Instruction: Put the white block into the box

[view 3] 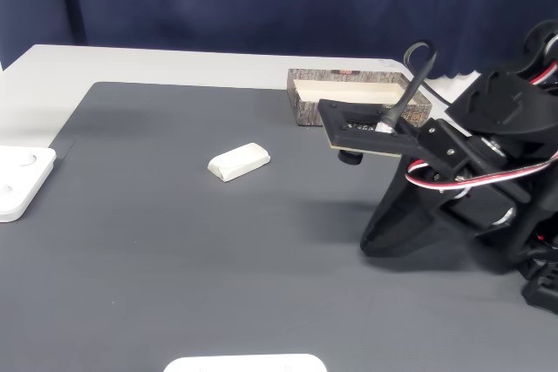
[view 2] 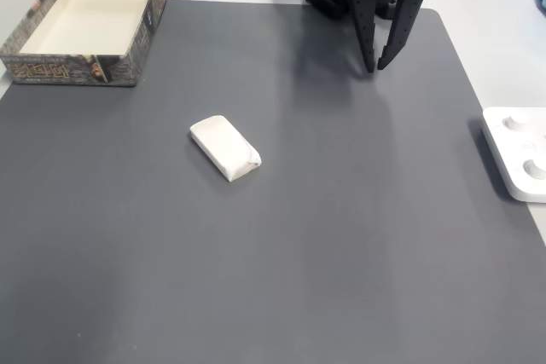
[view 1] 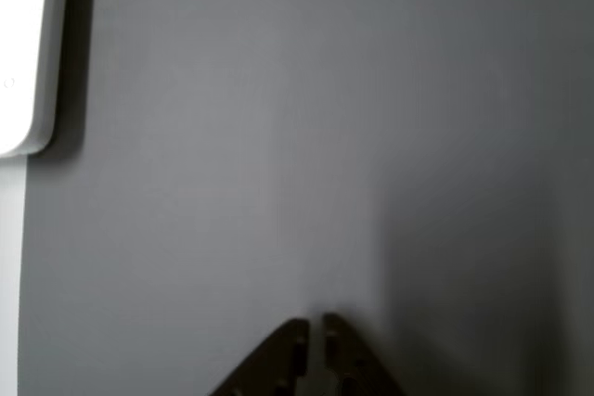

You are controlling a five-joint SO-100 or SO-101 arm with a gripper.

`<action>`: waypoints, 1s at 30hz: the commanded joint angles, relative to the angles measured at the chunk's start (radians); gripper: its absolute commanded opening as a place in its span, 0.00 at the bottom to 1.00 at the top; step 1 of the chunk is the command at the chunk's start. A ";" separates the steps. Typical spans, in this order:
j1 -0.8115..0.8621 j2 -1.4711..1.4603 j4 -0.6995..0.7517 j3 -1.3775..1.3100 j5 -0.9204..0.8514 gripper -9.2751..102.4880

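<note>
Task not started. The block lies on the mat, at 4 o'clock from the box, well apart. The gripper hangs empty, jaws nearly closed; grasp and transfer remain.

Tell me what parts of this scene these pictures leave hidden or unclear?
- Gripper: in a fixed view one finger hides the other; jaw gap unclear.
- Box: in a fixed view the arm covers its right end.
- White device: frame edge cuts it off.
- Other view: blurred throughout.
</note>
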 commanded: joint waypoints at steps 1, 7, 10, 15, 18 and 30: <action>-0.014 0.034 0.005 0.020 -0.009 0.07; -0.015 0.034 0.005 0.014 -0.032 0.07; -0.015 0.034 0.005 0.000 -0.031 0.07; -0.015 -0.011 0.003 -0.037 -0.028 0.07; -0.014 -0.058 0.003 -0.078 -0.002 0.07; 0.011 -0.241 0.008 -0.256 0.109 0.07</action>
